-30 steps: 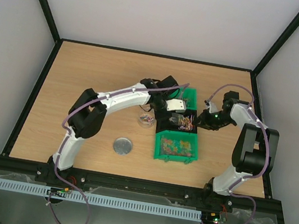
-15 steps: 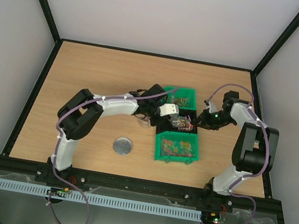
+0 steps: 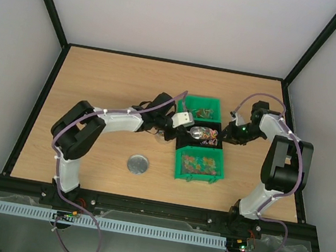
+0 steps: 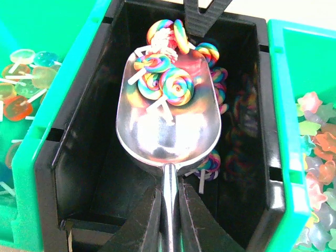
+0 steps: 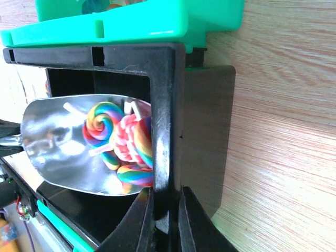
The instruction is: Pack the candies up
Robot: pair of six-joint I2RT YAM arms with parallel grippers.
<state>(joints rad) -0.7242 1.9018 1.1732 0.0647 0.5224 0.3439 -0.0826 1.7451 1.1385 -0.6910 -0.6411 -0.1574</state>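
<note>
My left gripper (image 4: 169, 210) is shut on the handle of a metal scoop (image 4: 168, 126). The scoop lies inside the black bin (image 4: 84, 157) and holds several rainbow swirl candies (image 4: 164, 84) at its far end. More swirl candies (image 4: 212, 164) lie on the bin floor under it. My right gripper (image 5: 167, 212) is shut on the black bin's right wall (image 5: 165, 131), with the scoop (image 5: 63, 152) and its candies (image 5: 122, 140) just inside. In the top view the left gripper (image 3: 187, 123) is left of the scoop (image 3: 202, 132) and the right gripper (image 3: 221, 134) is right of it.
Green bins of other candies flank the black bin: one far (image 3: 200, 107), one near (image 3: 198, 166). A round silver lid (image 3: 137, 164) lies on the table at the front left. A small clear container (image 3: 163, 138) sits partly under my left arm.
My left arm has pulled back and swung left, its elbow lower. The scoop now lies flatter in the black bin with its bowl showing. The right gripper has kept hold of the bin.
</note>
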